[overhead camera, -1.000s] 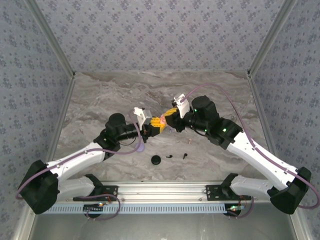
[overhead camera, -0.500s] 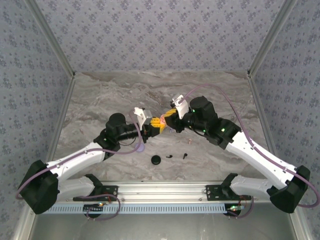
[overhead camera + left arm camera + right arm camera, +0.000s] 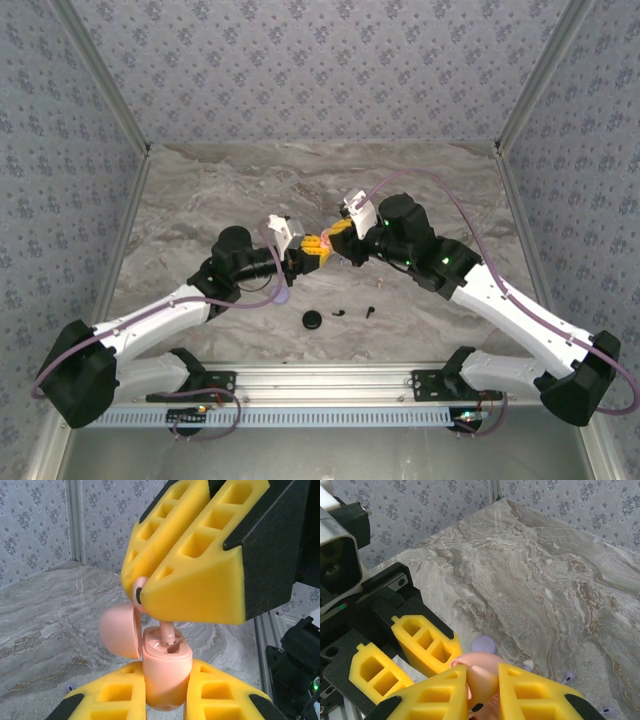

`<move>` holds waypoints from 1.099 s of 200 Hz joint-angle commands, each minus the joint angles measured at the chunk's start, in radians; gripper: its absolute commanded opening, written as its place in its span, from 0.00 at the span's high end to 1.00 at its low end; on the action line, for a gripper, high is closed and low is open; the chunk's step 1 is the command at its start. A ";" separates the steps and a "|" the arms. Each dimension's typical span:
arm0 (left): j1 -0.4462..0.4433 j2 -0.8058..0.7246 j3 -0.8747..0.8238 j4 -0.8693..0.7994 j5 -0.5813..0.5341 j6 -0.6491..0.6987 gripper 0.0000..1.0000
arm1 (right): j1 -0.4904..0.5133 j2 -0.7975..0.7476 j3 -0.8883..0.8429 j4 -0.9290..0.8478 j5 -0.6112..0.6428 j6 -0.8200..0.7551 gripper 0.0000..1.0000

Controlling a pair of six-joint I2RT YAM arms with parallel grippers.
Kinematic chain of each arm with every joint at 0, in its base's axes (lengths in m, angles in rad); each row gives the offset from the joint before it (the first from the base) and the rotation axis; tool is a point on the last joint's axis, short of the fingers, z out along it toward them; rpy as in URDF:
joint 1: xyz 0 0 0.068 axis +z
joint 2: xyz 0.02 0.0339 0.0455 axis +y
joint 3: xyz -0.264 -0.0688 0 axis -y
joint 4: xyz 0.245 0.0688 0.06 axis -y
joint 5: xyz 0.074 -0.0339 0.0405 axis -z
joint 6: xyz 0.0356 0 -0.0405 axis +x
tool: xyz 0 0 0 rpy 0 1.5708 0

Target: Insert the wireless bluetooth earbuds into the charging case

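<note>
1. A black round case (image 3: 313, 320) and two black earbuds (image 3: 340, 312) (image 3: 370, 311) are seen lying on the marble table (image 3: 200, 190), near the arm bases.
2. Farther in, a pink charging case (image 3: 167, 660) is clamped upright, lid open, between the left gripper's (image 3: 167, 672) fingers.
3. A pale pink earbud (image 3: 168, 630) is pinched by the right gripper (image 3: 142, 587), its stem reaching into the case's well.

Counter (image 3: 200, 190): grey marble-patterned top, veined, lay flat within the enclosure. Walls (image 3: 320, 70): stood on three sides, papered grey-blue with a small repeating floral motif, joined by pale metal corner posts (image 3: 100, 75). Rail (image 3: 320, 378): silver aluminium extrusion ran along the counter's near edge, a slotted white strip (image 3: 320, 415) just below it.
</note>
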 commanded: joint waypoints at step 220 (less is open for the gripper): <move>-0.009 0.027 0.057 0.051 0.008 -0.038 1.00 | 0.012 0.006 -0.024 -0.008 -0.020 -0.062 0.78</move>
